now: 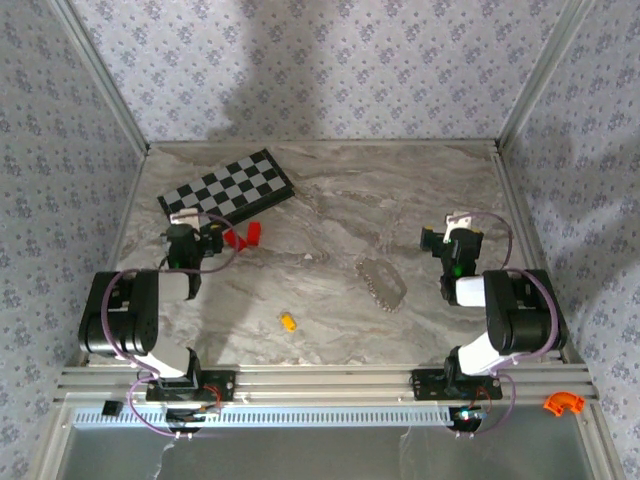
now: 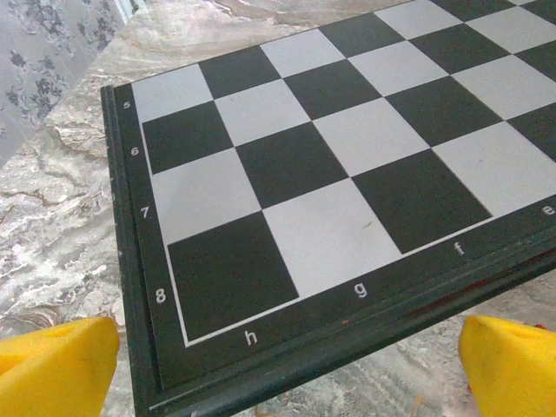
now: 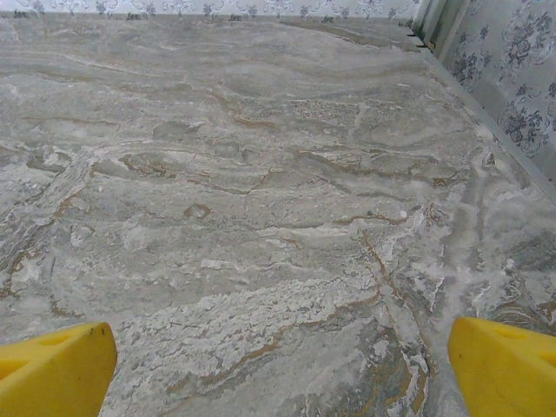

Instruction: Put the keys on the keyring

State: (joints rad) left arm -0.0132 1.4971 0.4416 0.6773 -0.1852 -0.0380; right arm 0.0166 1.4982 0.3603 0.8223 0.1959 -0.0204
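Note:
The small yellow-orange key (image 1: 289, 321) lies flat on the marble table, near the front and left of centre. To its right and farther back lies the keyring (image 1: 381, 282), a thin beaded chain in a long oval loop. My left gripper (image 1: 185, 225) is open at the near corner of the chessboard (image 1: 228, 187), well back and left of the key. In the left wrist view its yellow pads (image 2: 56, 365) stand wide apart over the board's corner (image 2: 261, 261), with nothing held. My right gripper (image 1: 452, 232) is open to the right of the keyring, its pads (image 3: 508, 365) wide over bare marble.
Two red blocks (image 1: 241, 236) lie just in front of the chessboard, next to my left gripper. Patterned walls with metal posts enclose the table on three sides. An orange piece (image 1: 563, 403) sits off the table at the front right, on the frame.

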